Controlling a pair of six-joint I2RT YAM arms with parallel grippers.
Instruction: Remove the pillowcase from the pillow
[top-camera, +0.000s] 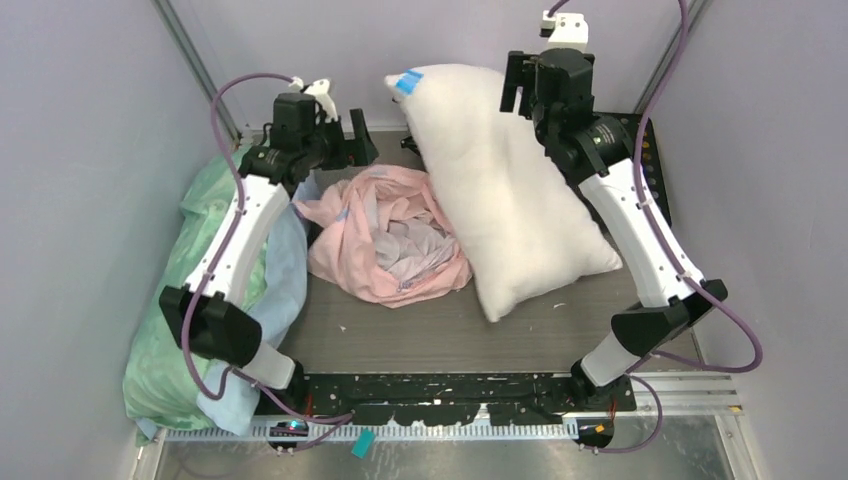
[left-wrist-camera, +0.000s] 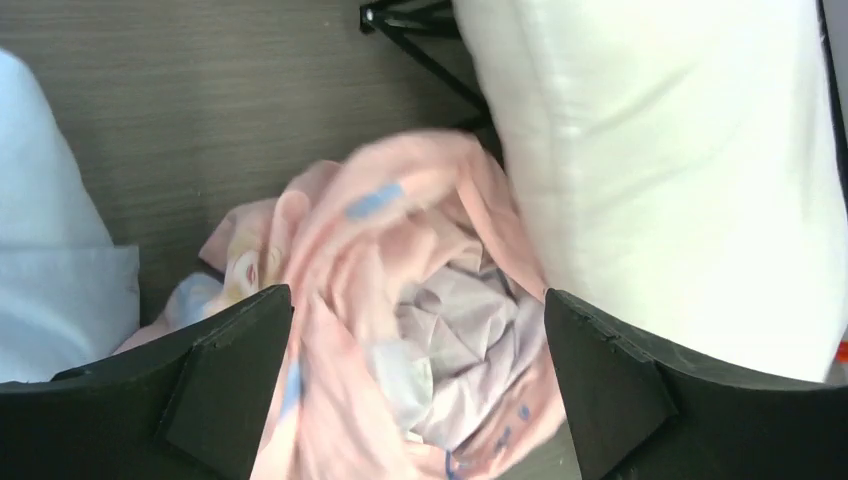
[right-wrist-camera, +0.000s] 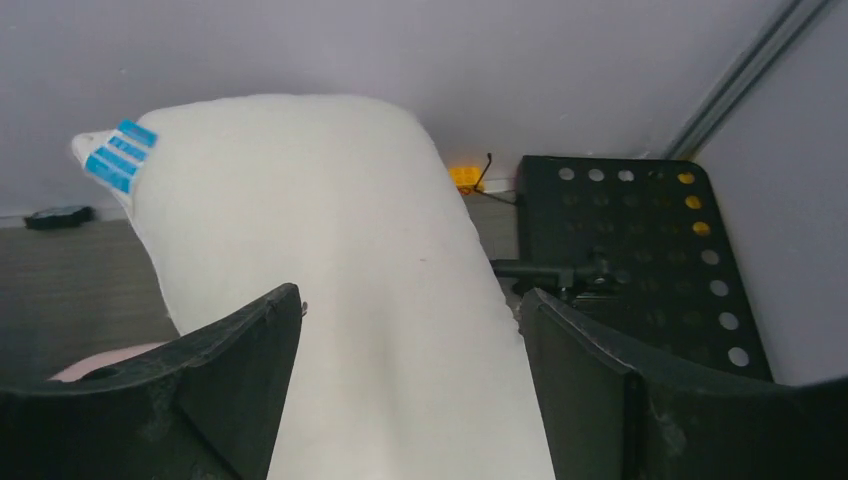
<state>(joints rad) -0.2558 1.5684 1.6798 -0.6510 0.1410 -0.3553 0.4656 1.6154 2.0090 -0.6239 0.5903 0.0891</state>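
Our left gripper (left-wrist-camera: 415, 300) hangs open and empty over the crumpled pink pillowcase (top-camera: 385, 240), which lies just left of the bare white pillow (top-camera: 510, 210), touching it. Our right gripper (right-wrist-camera: 410, 300), also open, hangs over the pillow's far end. We judge nothing needs holding: the cover is off.

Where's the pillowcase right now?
In the top view, the pillowcase lies crumpled mid-table, just left of the pillow, with blue bedding farther left.

We are overlooking the whole tabletop (top-camera: 450, 335) from above and behind; close in, our left wrist camera is facing downward, our right toward the far edge, both sharing the pillow (top-camera: 510, 210).
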